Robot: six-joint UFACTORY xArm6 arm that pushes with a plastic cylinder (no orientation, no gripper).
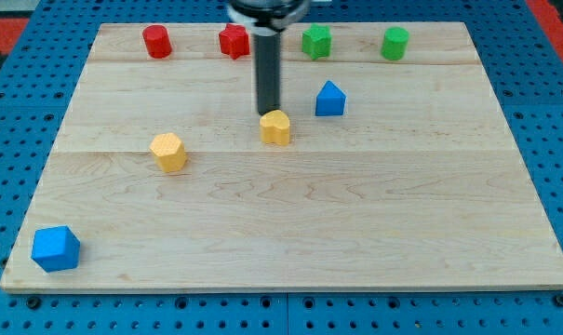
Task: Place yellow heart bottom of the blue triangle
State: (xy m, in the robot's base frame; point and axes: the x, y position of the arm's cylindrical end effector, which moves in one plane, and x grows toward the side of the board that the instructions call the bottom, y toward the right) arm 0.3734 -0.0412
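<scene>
The yellow heart lies near the board's middle, below and to the left of the blue triangle. My tip stands right at the heart's upper left edge, touching or nearly touching it. The rod rises from there toward the view's top. The blue triangle is a short way to the right of my tip.
A yellow hexagon lies at the left of the middle. A blue cube sits at the bottom left corner. Along the top edge are a red cylinder, a red star, a green star and a green cylinder.
</scene>
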